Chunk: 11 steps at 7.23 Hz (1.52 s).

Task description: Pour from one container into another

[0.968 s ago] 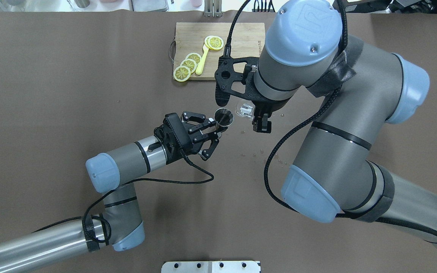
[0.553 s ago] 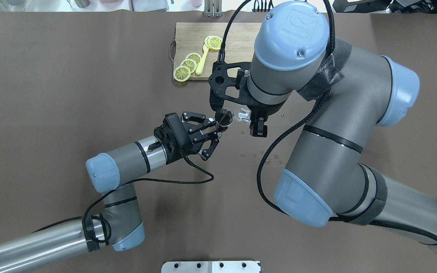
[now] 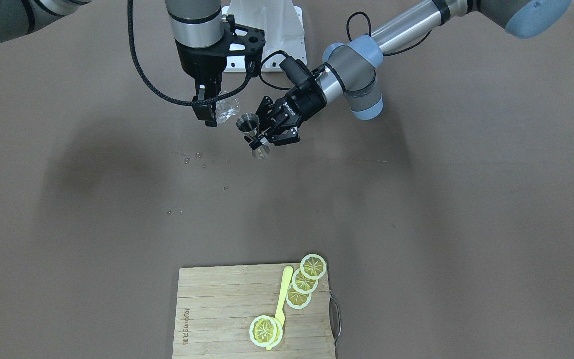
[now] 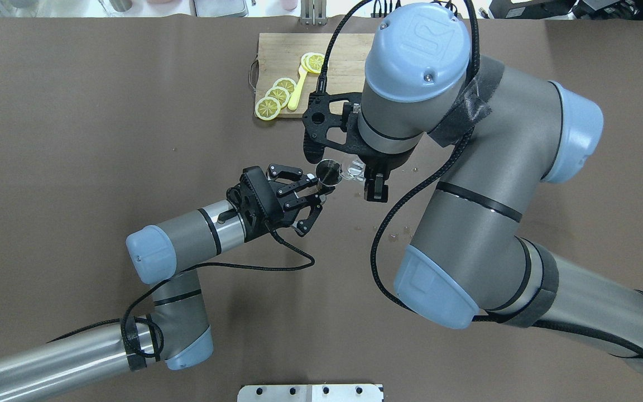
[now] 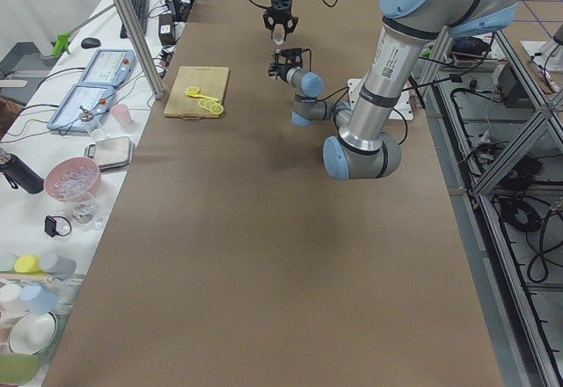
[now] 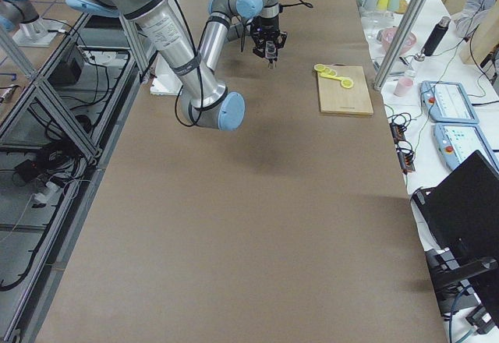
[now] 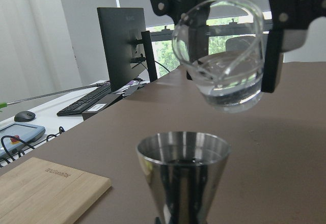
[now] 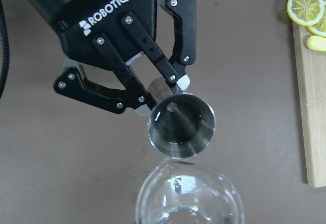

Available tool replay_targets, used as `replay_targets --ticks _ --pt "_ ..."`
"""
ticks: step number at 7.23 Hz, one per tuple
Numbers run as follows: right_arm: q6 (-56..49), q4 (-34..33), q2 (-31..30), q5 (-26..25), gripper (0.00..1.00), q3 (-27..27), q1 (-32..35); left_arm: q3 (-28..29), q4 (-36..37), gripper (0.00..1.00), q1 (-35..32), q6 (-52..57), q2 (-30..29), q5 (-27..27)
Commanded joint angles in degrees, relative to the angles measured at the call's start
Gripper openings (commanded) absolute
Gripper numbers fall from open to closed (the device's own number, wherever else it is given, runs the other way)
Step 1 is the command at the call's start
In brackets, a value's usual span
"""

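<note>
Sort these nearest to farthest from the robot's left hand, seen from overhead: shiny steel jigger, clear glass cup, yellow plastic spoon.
1. Shiny steel jigger: gripped in the left hand.
2. Clear glass cup: beside the jigger, in the right hand.
3. Yellow plastic spoon: far away, on the wooden board.

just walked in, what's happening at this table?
Two arms are lining up a pour. The left gripper holds a small shiny steel hourglass jigger upright by its waist. The right gripper holds a small clear glass cup with liquid, tilted just above the jigger's rim. No stream visible. Droplets lie on the brown table.
</note>
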Motion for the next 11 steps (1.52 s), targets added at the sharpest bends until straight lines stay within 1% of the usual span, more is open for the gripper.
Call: replay_targets --ticks 1,2,5,8,11 --pt "0.23 -1.91 0.73 0.13 0.0 -0.3 0.17 -0.04 0.03 0.0 0.0 0.0 0.0 0.0" --pt "0.23 -4.09 1.69 0.13 0.0 -0.56 0.17 0.05 0.03 0.0 0.0 0.09 0.0 0.0" --pt "0.14 -7.61 4.24 0.13 0.0 -1.88 0.26 -0.04 0.03 0.0 0.0 0.0 0.0 0.0" --pt "0.14 -11.13 4.86 0.22 0.0 -2.23 0.35 -0.04 -0.06 0.0 0.0 0.0 0.0 0.0" --pt "0.14 -12.55 6.18 0.31 0.0 -4.07 0.35 0.05 0.03 0.0 0.09 0.0 0.0 0.0"
